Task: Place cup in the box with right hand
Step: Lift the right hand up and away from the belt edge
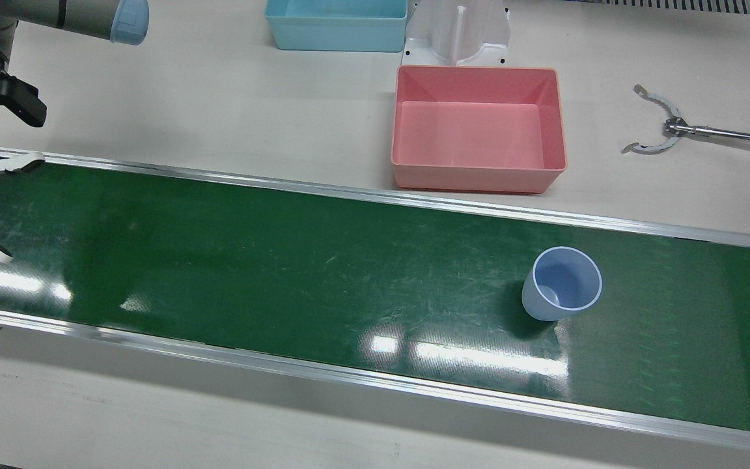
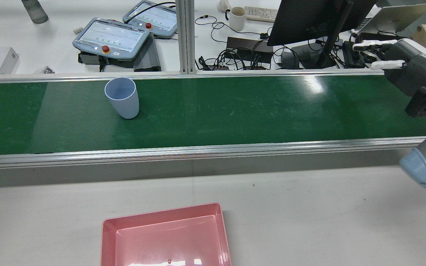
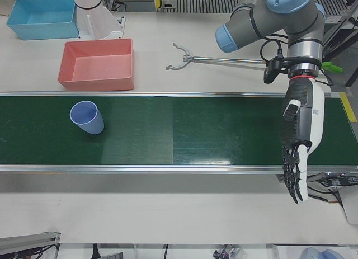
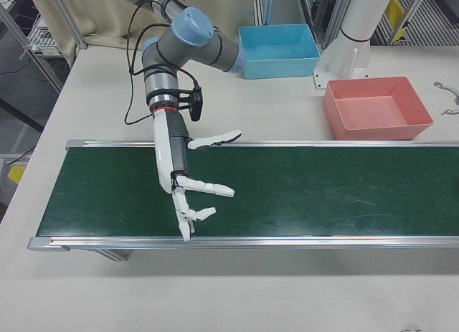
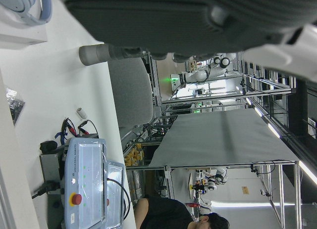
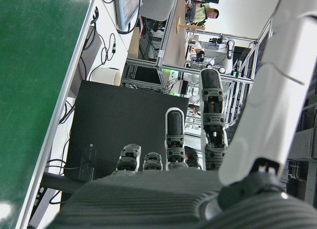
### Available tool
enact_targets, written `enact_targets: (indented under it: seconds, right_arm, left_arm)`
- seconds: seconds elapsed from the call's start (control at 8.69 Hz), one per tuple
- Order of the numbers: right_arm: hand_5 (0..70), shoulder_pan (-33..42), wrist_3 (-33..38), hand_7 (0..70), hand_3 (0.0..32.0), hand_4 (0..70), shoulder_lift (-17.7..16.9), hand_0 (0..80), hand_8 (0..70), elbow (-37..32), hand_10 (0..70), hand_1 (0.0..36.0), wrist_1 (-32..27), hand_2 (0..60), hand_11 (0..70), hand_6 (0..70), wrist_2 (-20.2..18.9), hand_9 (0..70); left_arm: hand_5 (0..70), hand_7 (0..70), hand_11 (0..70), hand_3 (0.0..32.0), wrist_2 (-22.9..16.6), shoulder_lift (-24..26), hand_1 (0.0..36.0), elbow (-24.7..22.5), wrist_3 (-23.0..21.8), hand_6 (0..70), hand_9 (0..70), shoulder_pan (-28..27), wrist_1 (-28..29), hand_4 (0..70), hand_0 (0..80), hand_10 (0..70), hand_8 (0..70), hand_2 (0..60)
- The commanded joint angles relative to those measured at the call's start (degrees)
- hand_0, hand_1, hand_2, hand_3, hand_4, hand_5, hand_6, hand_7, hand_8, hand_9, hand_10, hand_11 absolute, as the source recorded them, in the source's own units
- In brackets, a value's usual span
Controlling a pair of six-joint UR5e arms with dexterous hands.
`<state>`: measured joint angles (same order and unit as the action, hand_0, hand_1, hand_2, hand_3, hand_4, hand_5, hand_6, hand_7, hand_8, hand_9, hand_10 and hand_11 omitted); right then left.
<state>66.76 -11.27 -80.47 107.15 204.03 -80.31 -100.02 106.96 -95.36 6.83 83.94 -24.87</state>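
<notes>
**Cup awaiting pickup, both hands empty**

Near: my right hand (image 4: 188, 192), fingers spread, holding nothing, over the green belt (image 1: 284, 273). Left hand (image 3: 299, 152) likewise splayed and empty. Further along the belt: blue cup (image 1: 562, 283), upright, seemingly light rigid plastic, probably slick; I'd wrap its wall mid-height. Beyond the belt: pink box (image 1: 477, 127).

No text, brand, number or sign can be read in any view, except the brand "UNIVERSAL ROBOTS" on a teach pendant in the left hand view. The two teach pendants (image 2: 111, 37) behind the belt show lit screens with rows of small marks, too fine to make out. A small pale label on the black monitor back (image 6: 89, 152) in the right hand view is only a blur. The keyboard (image 2: 261, 13) at the far edge of the desk is too small for its key legends to be legible.
</notes>
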Motion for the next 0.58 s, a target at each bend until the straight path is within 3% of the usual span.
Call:
enact_targets:
  seconds: [0.0,0.12,0.23,0.35,0.46]
  right_arm:
    - [3.6,0.0,-0.3,37.7,0.0,39.8,0.3,53.7,0.7,0.3,5.2,6.9,0.0,0.0,8.7,8.5,0.0,6.1]
    - [3.6,0.0,-0.8,34.6,0.0,37.1,0.2,53.4,0.4,1.0,4.7,6.8,0.1,0.0,8.0,7.2,0.0,6.0]
    - [3.9,0.7,-1.9,24.1,9.8,30.1,0.2,52.6,0.5,2.2,3.2,7.7,0.3,0.0,6.0,3.8,0.0,4.8]
    - [4.2,2.3,-3.1,19.4,17.0,26.2,0.1,52.4,0.4,3.4,2.8,9.2,0.6,0.0,5.4,2.3,0.1,3.6]
    - [4.9,3.8,-3.4,14.8,22.2,22.6,0.1,53.2,0.6,3.7,2.3,12.4,0.6,0.0,5.0,1.2,0.1,3.0]
  left_arm:
    - [0.0,0.0,0.0,0.0,0.0,0.0,0.0,0.0,0.0,0.0,0.0,0.0,0.0,0.0,0.0,0.0,0.0,0.0]
    - [0.0,0.0,0.0,0.0,0.0,0.0,0.0,0.0,0.0,0.0,0.0,0.0,0.0,0.0,0.0,0.0,0.0,0.0]
    - [0.0,0.0,0.0,0.0,0.0,0.0,0.0,0.0,0.0,0.0,0.0,0.0,0.0,0.0,0.0,0.0,0.0,0.0]
    - [0.0,0.0,0.0,0.0,0.0,0.0,0.0,0.0,0.0,0.0,0.0,0.0,0.0,0.0,0.0,0.0,0.0,0.0]
    - [0.0,0.0,0.0,0.0,0.0,0.0,0.0,0.0,-0.1,0.0,0.0,0.0,0.0,0.0,0.0,0.0,0.0,0.0]
